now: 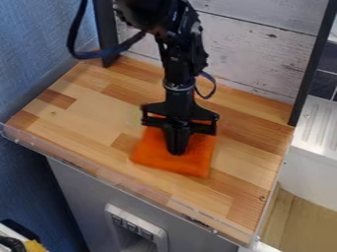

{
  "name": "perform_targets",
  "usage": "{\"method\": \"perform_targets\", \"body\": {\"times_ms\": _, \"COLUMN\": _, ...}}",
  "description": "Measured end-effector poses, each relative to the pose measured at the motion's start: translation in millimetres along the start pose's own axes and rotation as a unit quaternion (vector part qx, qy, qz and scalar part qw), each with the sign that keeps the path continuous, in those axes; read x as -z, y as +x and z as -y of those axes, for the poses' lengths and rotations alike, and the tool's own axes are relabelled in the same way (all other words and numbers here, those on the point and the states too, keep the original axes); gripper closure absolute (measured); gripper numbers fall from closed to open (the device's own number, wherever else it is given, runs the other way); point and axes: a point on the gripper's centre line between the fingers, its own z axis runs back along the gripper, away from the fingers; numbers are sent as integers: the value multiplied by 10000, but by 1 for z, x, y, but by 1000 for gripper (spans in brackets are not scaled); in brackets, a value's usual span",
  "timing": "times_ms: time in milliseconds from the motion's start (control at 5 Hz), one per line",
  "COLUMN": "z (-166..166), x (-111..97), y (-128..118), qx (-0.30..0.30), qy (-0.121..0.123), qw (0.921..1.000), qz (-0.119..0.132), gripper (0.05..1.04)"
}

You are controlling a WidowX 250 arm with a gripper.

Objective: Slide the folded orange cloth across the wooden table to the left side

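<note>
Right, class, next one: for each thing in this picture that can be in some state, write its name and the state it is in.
Hand: pointing down over the cloth, fingers together; whether it grips cannot be told
Cloth: lying flat, partly hidden by the hand
Cable: bent in a loop beside the arm
Arm: reaching downward

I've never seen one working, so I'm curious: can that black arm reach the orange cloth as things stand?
Likely yes: the black arm has its end effector down at the orange cloth, and nothing on the wooden counter seems in the way.
</note>
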Motion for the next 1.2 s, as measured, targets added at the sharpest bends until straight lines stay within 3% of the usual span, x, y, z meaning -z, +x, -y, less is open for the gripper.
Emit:
{"method": "perform_targets", "body": {"times_ms": 600, "z": -59, "x": -3, "y": 35, "qx": 771, "qy": -111, "qw": 9969, "qz": 102, "gripper": 1021}}
{"method": "perform_targets", "body": {"times_ms": 1200, "z": -117, "x": -3, "y": 37, "qx": 1165, "qy": -31, "qw": 9930, "qz": 177, "gripper": 1021}}
